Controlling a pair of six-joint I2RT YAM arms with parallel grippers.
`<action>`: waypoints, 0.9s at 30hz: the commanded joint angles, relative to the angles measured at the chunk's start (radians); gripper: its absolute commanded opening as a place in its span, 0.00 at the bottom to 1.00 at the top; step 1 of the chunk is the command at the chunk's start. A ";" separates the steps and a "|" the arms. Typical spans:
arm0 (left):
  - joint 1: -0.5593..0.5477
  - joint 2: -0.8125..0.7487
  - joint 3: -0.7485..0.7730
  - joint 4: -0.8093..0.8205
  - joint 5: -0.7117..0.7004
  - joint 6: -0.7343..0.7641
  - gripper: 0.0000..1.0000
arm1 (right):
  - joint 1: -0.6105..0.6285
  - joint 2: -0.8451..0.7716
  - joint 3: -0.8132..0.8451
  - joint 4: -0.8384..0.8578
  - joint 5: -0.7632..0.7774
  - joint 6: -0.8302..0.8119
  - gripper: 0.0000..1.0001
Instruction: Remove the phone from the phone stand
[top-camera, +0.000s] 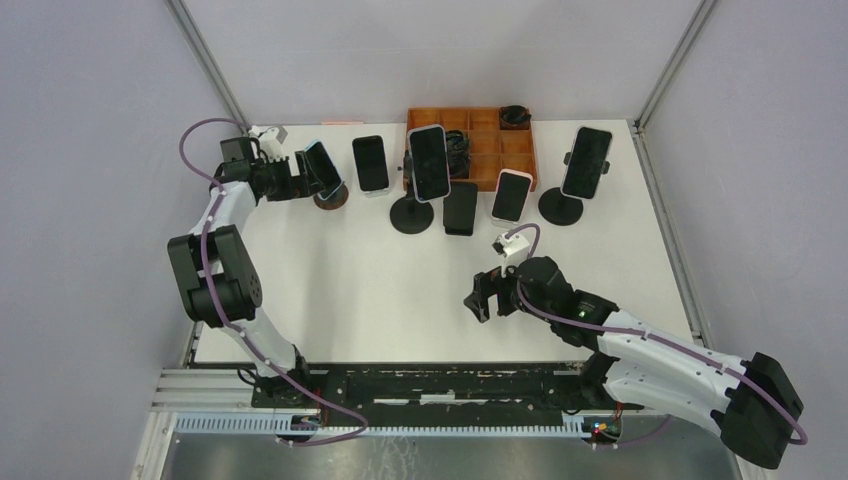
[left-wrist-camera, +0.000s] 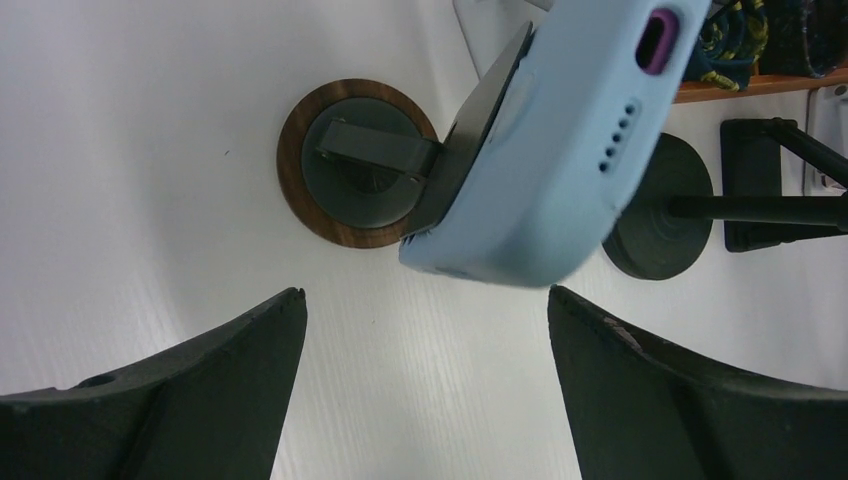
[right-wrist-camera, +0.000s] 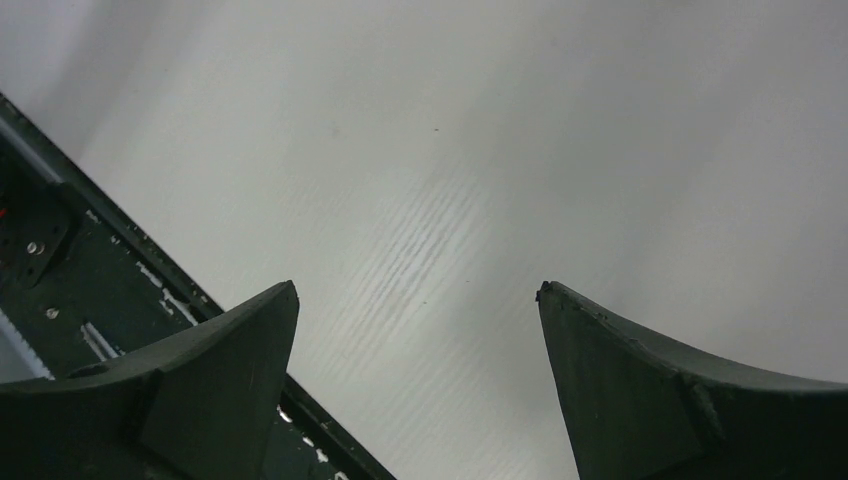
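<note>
Hovering with jaws spread wide and nothing between them, the left pincer (left-wrist-camera: 425, 292) has the phone (left-wrist-camera: 560, 150) just ahead of its fingertips, a touch toward its right finger. The phone sits tilted on the phone stand (left-wrist-camera: 345, 165), whose dark arm rises from a round, wood-rimmed base. Its pale blue case looks matte and rubbery with rounded corners, so I'd expect decent friction. It's a stiff slab, probably modest in weight, with a glass face worth sparing, so pinch across the cased long edges and lift away from the cradle. The right pincer (right-wrist-camera: 418, 288) gapes empty over the white ribbed bench (right-wrist-camera: 450, 150)
</note>
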 joint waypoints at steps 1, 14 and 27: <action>-0.005 0.053 0.062 0.122 0.103 -0.039 0.94 | 0.031 0.017 0.063 0.089 -0.102 -0.054 0.96; -0.022 0.207 0.096 0.235 0.280 -0.053 0.78 | 0.069 0.067 0.076 0.165 -0.146 -0.076 0.94; -0.056 0.211 0.097 0.298 0.221 -0.011 0.35 | 0.087 0.093 0.064 0.195 -0.165 -0.080 0.92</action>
